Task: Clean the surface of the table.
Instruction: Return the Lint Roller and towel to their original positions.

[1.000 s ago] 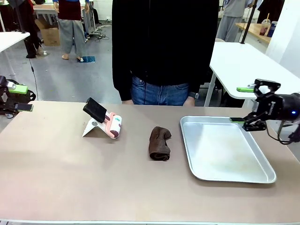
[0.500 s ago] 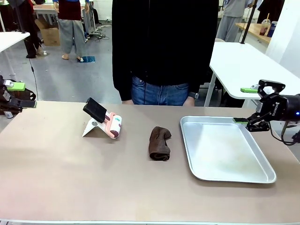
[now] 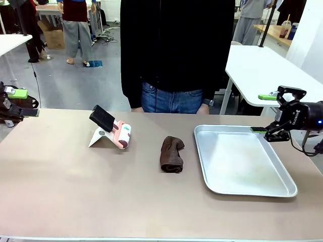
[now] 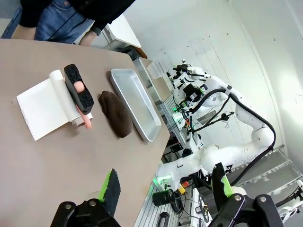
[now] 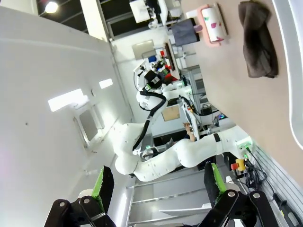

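A brownish-tan table (image 3: 75, 191) stretches across the front view, its pale edge running along the near side, while a person in a black top and blue jeans (image 3: 174, 55) stands at the far edge. 3 items lie on the tabletop: a lint roller (image 3: 112, 127) with a black handle and a pink-patterned roll, propped on a white sheet left of centre; a crumpled dark brown cloth (image 3: 172, 154) near the middle; and a shiny silver metal tray (image 3: 241, 187) to the right, close beside the cloth. The left gripper (image 3: 14, 103) sits at the left margin of the front view, beyond the table's left end, its 2 green-padded fingers spread apart and holding nothing. The right gripper (image 3: 265, 113) hangs just above the far right corner of the tray, its jaws likewise released and empty. In the left wrist view, the left gripper's fingers (image 4: 111, 188) rise from the bottom edge with a wide gap between them, the table (image 4: 42, 170), roller (image 4: 78, 92), cloth (image 4: 116, 113) and tray (image 4: 132, 101) lying beyond. In the right wrist view, the right gripper's fingers (image 5: 104, 185) stand equally wide, with the cloth (image 5: 258, 40) and roller (image 5: 211, 22) visible near the top.
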